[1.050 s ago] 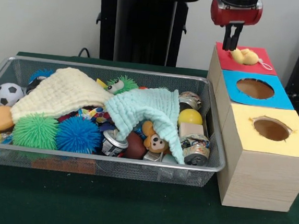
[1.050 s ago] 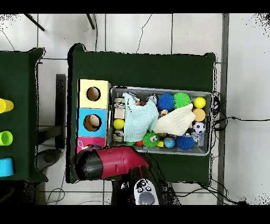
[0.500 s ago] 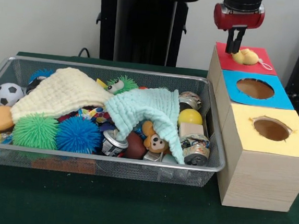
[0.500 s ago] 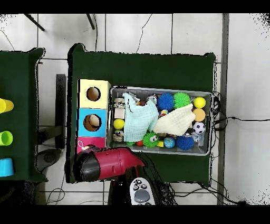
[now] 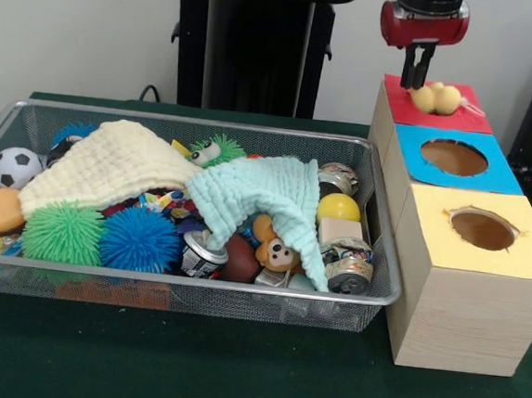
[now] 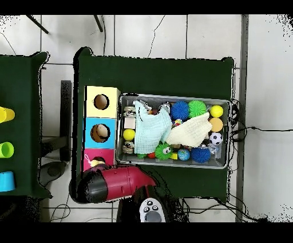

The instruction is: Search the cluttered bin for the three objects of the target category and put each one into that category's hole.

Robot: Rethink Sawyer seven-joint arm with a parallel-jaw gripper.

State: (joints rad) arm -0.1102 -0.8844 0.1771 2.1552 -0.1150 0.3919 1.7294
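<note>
Front view. Pincer (image 5: 414, 80): black tips below a red wrist, over the red-topped box (image 5: 400, 109) at the far end of the box row. Tips close together, touching the left side of a yellow plush toy (image 5: 437, 98); whether they pinch it cannot be told. The toy lies on the red top. Next in the row: blue-topped box (image 5: 495, 174) with round hole, then yellow-topped box (image 5: 526, 260) with round hole, nearest the worktop's front edge. Wire bin (image 5: 383, 270) just left of the boxes, on the green worktop (image 5: 232, 373). Contents: cream cloth (image 5: 111, 162), mint cloth (image 5: 257, 198), green spiky ball (image 5: 63, 232), blue spiky ball (image 5: 139, 238), soccer ball (image 5: 14, 167), yellow ball (image 5: 339, 207), monkey plush (image 5: 276, 248), crushed cans (image 5: 349, 267).

Overhead view. Red arm (image 6: 111, 184) covers part of the red-topped box (image 6: 91, 158) at the row's end. A scrap of yellow toy (image 6: 94, 164) shows at the arm's edge. Pincer hidden under the arm. Bin (image 6: 223, 166) beside the boxes, cloths in its middle.
</note>
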